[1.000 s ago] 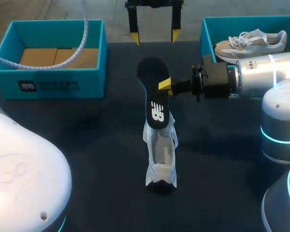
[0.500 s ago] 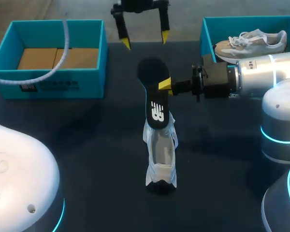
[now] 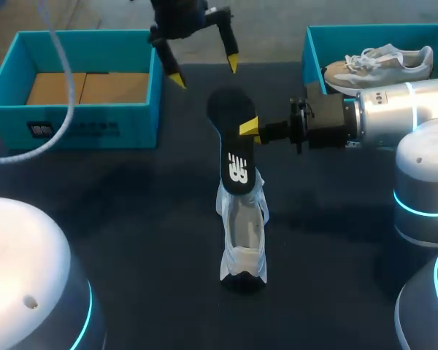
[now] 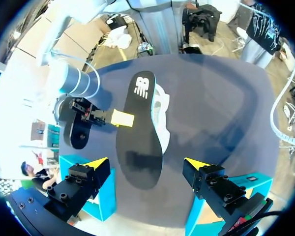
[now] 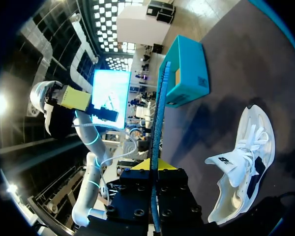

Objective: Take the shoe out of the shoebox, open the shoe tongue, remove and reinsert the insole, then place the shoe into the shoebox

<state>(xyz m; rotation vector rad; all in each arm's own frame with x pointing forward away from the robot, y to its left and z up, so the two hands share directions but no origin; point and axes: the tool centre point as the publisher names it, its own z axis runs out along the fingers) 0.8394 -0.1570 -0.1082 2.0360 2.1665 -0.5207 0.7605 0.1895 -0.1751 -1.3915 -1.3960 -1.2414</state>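
My left gripper (image 3: 204,73) hangs empty over the table's far edge, jaws apart. Mid-table, the insole (image 3: 233,142) is held over the shoe (image 3: 242,240), with my right gripper (image 3: 250,129) clamped on its rim. Risk: the insole twists or buckles on reinsertion, shoving the unheld shoe.

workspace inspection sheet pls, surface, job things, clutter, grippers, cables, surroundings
surface: dark table.
job's things: white shoe lies mid-table; black insole is held up near it, contact cannot be told; left box and right box at the far corners.
clutter: second shoe in the right box; brown cardboard in the left box.
grippers: right gripper shut on the insole's side edge; left gripper open, beyond the insole.
cables: white hose crosses the left box.
surroundings: people and equipment beyond the table.
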